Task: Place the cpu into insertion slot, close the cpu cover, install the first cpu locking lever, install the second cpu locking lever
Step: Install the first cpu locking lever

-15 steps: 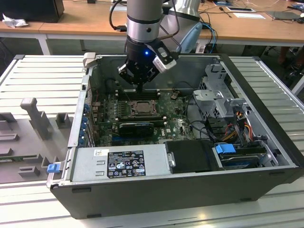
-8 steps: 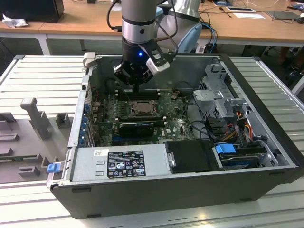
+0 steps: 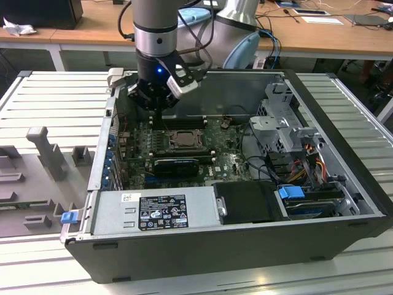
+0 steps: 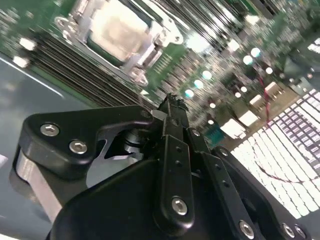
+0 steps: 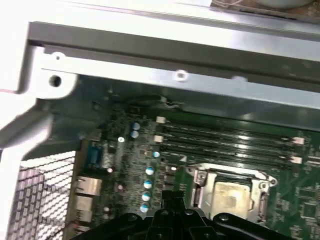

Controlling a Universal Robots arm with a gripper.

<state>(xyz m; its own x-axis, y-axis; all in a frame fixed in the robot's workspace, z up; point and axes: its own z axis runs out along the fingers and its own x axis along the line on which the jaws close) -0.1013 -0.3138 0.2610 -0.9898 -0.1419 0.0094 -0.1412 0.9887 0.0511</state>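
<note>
While your end effector [image 4: 172, 106] hangs pinched shut, the flat, pale, square cpu [image 4: 120, 30] lies near its tips, framed by the shiny metal cpu cover [image 4: 150, 48].

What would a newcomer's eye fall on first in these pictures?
The robot arm's gripper reaches down into the open computer case, close above the green motherboard. Near its tip, the pale cpu lies in the middle of the board, framed by the metal cpu cover.
</note>
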